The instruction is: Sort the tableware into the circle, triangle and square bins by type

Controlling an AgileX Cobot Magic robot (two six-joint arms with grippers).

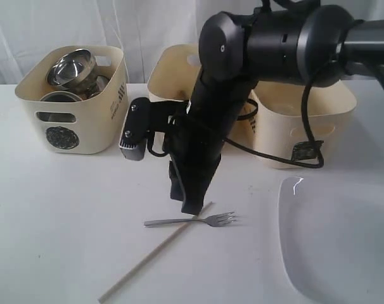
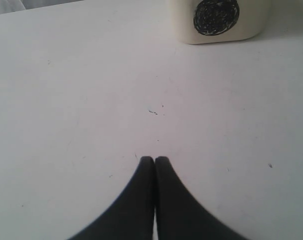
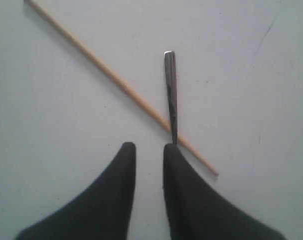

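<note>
A steel fork [image 1: 198, 220] lies across a wooden chopstick [image 1: 151, 256] on the white table. My right gripper [image 1: 189, 206] points down at their crossing. In the right wrist view this gripper [image 3: 148, 146] is open by a narrow gap with only bare table in it. One of its fingertips [image 3: 171, 150] sits over the fork's handle [image 3: 170, 90], beside the chopstick [image 3: 111, 77]. The circle bin [image 1: 71, 120] holds steel bowls [image 1: 70, 68]. A large white plate [image 1: 344, 247] lies at front right. My left gripper [image 2: 155, 159] is shut and empty, well above the table before the circle bin [image 2: 221, 20].
Two more cream bins stand at the back, one [image 1: 170, 76] behind the right arm and one [image 1: 306, 123] to its right, the first one's mark hidden. The right arm [image 1: 274, 44] and its black cable [image 1: 319, 136] cross in front of them.
</note>
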